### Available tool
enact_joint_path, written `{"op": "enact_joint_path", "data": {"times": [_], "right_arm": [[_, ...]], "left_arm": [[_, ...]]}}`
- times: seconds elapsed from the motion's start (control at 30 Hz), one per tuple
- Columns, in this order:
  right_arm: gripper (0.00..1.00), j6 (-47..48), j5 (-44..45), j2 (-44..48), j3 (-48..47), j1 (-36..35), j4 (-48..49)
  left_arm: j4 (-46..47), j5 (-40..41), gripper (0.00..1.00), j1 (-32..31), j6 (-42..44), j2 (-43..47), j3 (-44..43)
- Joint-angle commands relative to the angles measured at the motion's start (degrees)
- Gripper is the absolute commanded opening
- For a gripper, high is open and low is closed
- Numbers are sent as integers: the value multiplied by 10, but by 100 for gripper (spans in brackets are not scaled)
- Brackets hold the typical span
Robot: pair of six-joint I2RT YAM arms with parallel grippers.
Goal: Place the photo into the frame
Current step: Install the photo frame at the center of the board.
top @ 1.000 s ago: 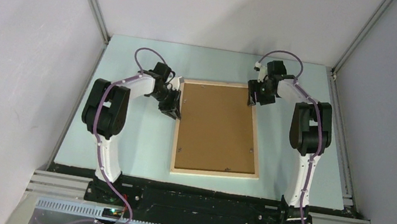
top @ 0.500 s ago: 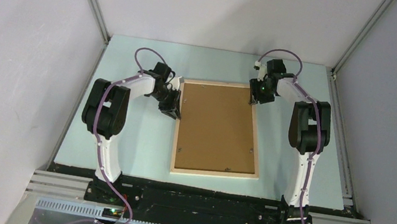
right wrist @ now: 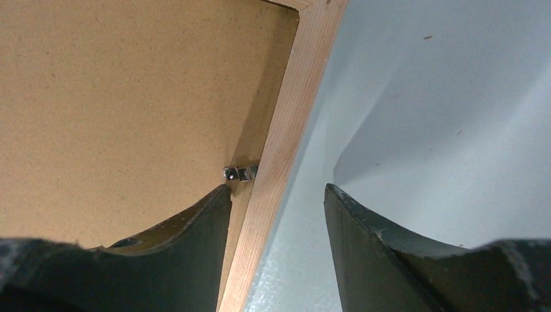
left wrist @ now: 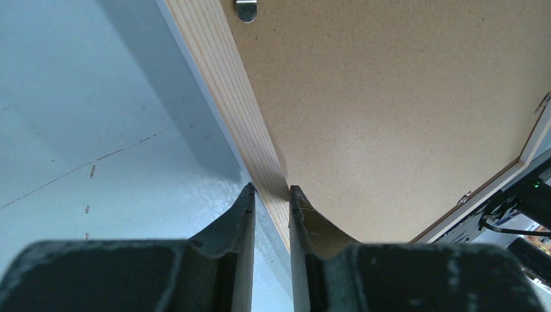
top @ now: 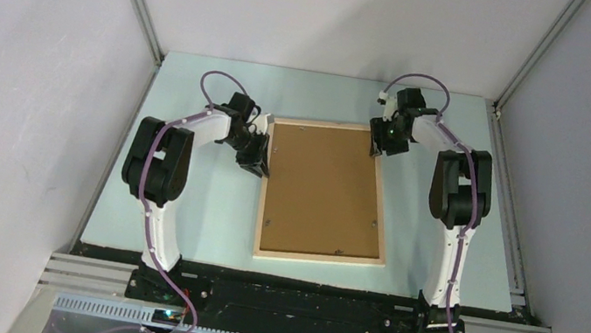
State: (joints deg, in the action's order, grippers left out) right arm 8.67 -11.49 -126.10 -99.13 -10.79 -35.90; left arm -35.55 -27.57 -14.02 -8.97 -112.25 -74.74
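The frame (top: 318,258) lies face down in the middle of the table, its pale wood rails around a brown backing board (top: 323,193). My left gripper (top: 257,161) is shut on the frame's left rail (left wrist: 224,84) near the middle, one finger on each side of the rail. At the far right corner my right gripper (top: 376,148) stands open astride the right rail (right wrist: 292,110). One of its fingers (right wrist: 195,227) is over the backing board beside a small metal tab (right wrist: 239,173); the other is over the table. The photo is hidden.
The pale blue table (top: 179,211) is walled in by white panels on the left, back and right. Small metal tabs (left wrist: 246,10) sit along the backing board's edges. Both arm bases stand at the near edge.
My right gripper has stayed at the frame's far right corner and its jaws have narrowed a little. The left arm and the frame have not moved.
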Motion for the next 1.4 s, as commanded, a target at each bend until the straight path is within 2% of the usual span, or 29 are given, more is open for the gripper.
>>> {"op": "enact_joint_path", "data": {"times": [0.0, 0.43, 1.0, 1.13, 1.37], "right_arm": [[60, -3, -23, 41, -1, 8, -8], [66, -50, -99, 111, 45, 41, -15], [77, 79, -94, 325, 351, 31, -43], [78, 85, -72, 352, 395, 6, -35], [76, 77, -62, 350, 413, -17, -32]], "left_arm": [[19, -4, 5, -6, 14, -3, -21], [19, -5, 0, -6, 8, -1, -24], [19, -18, 0, -6, 0, -3, -23], [19, -17, 0, -6, 1, -5, -23], [19, -17, 0, -6, 3, -4, -22]]}}
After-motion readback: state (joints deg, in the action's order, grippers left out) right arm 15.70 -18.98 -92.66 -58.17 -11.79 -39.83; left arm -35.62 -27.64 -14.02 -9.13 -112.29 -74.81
